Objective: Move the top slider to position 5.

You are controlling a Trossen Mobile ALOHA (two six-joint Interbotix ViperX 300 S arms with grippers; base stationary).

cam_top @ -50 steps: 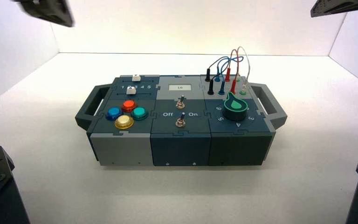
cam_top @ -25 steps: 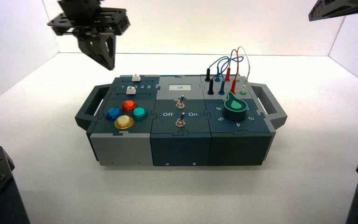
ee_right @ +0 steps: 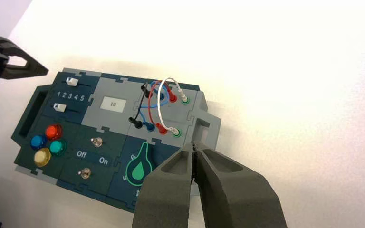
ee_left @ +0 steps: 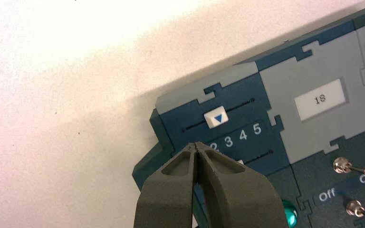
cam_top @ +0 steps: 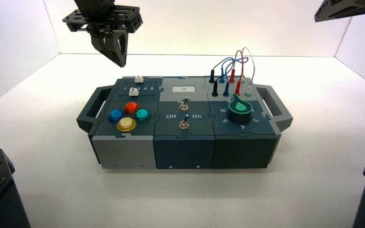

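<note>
Left pincer (cam_top: 122, 66), closed, above the box's (cam_top: 157, 107) far left corner, near the top slider (ee_left: 216, 117), right pincer (ee_right: 194, 144) closed, parked.

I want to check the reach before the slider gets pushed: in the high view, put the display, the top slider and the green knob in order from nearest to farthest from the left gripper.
1. Top slider: just below the left gripper, box's far left.
2. Display: middle section.
3. Green knob: right section.
</note>
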